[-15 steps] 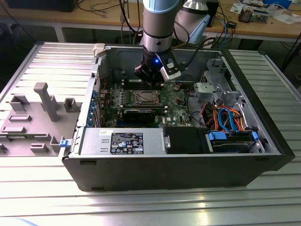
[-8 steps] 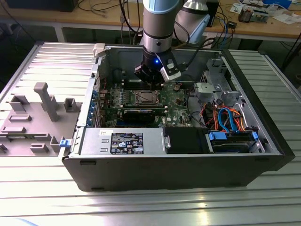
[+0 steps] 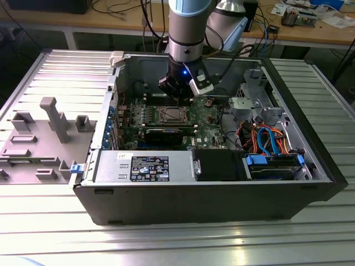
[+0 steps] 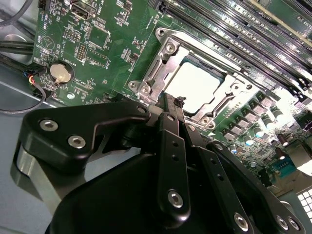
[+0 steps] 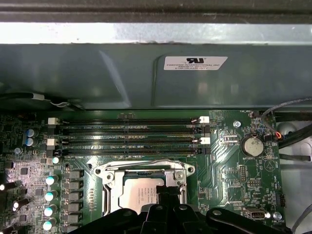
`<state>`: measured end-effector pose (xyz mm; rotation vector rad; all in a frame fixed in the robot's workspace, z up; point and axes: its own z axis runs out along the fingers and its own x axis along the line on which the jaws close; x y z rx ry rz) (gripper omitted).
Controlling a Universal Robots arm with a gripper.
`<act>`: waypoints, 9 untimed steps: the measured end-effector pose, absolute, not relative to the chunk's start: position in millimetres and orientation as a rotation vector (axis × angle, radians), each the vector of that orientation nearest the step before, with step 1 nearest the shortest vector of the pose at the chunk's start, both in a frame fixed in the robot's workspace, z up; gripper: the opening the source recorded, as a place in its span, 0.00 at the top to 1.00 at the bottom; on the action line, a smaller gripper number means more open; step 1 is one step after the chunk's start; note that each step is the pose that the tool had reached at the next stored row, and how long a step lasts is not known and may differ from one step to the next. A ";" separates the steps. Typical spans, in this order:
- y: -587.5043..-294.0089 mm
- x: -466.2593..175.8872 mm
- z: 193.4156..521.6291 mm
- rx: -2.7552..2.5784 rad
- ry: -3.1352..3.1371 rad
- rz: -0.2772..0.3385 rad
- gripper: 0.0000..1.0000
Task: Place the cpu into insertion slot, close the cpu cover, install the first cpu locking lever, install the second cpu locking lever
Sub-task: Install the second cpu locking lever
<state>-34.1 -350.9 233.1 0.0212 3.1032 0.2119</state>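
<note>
The gripper (image 4: 171,103), its fingers pressed together with nothing between them, hovers just above the cpu cover (image 4: 168,53), which lies folded down over the cpu (image 4: 197,87) seated in the insertion slot (image 5: 141,187), apparently holding the chip down for latching.

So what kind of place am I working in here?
Likely an electronics lab or workshop: an open computer case lies on a ribbed metal table, with a cable-strewn bench behind. The gripper hangs over the cpu.
</note>
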 end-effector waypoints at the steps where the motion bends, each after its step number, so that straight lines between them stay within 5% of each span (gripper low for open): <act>1: -350.9 -34.1 233.1 0.021 3.103 0.212 0.89; 9: -351.0 -33.8 239.7 0.022 3.103 0.212 0.89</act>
